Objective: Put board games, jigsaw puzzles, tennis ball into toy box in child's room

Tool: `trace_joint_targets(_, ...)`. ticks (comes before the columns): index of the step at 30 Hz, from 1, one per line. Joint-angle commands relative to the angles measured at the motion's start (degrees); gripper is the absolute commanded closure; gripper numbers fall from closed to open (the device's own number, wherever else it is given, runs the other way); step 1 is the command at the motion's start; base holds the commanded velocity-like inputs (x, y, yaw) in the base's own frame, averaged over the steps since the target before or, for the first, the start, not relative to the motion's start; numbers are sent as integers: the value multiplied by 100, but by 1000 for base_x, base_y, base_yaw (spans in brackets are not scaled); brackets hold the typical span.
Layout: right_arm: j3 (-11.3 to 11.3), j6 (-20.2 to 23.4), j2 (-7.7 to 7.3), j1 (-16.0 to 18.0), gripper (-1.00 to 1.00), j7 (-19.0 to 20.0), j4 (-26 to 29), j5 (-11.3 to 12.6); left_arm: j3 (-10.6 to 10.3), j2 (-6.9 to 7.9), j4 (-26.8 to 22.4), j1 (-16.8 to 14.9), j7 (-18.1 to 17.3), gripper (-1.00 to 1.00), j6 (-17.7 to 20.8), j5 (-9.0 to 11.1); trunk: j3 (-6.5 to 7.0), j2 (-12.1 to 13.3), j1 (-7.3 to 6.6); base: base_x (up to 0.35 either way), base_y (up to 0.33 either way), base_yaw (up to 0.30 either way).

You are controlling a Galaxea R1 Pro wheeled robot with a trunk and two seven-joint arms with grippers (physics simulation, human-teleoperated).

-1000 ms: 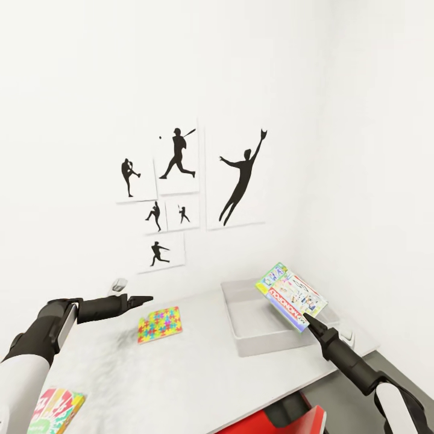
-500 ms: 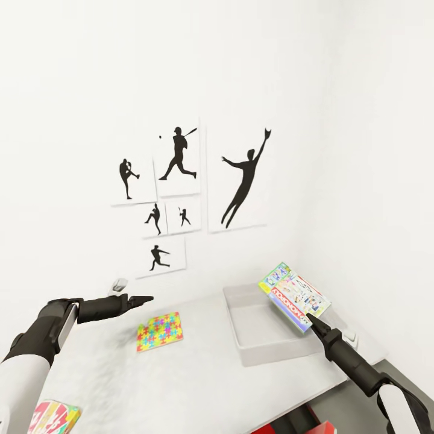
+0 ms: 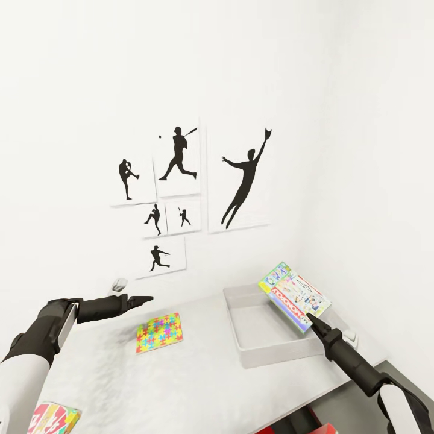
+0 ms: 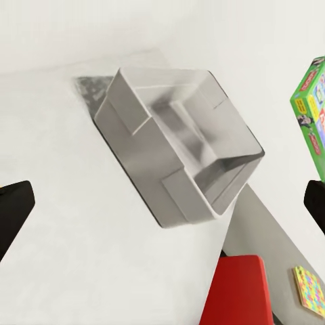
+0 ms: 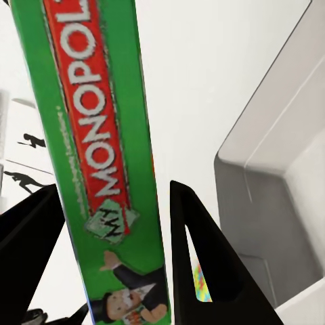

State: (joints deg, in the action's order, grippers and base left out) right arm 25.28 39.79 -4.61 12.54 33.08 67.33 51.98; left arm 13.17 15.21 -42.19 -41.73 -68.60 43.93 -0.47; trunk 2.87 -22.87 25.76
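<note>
Monopoly box [image 3: 295, 293] pinched edge-on between right jaws [image 3: 314, 322], tilted, held above toy box [image 3: 243, 340] far rim. Box looked stiff, flat, light; smooth cardboard likely slippery, so grip on narrow edge near corner risked swivel. Better hold: mid-edge, jaws square to faces. Left jaws [image 3: 140, 299] hovered empty over worktop [image 3: 181, 386], spread apart per wrist view. Puzzle [image 3: 159, 331] lay flat just beyond left jaws; thin, best slid to worktop edge before pinching.

White table [image 3: 199, 374] bears toy box [image 3: 265, 346] and jigsaw puzzle [image 3: 159, 332].
</note>
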Motion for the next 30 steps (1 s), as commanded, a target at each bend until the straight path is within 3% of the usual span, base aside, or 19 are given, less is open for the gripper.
trace_joint_targets(1,5,45,-4,3,100,5,-1,16,11,0,1,-3,-22,-100,54,-6,-2,-4,2,0,0,0)
trace_joint_targets(24,19,45,15,3,100,-54,-1,11,11,0,1,-2,-25,-100,54,0,-2,-4,2,0,0,0)
trace_joint_targets(27,22,78,8,40,100,-204,-1,16,15,0,1,-3,-46,-100,54,2,-2,-4,2,0,0,0)
trace_joint_targets(30,27,153,0,128,100,-655,39,26,18,3,1,-3,-54,-100,54,3,-2,-4,2,0,0,0)
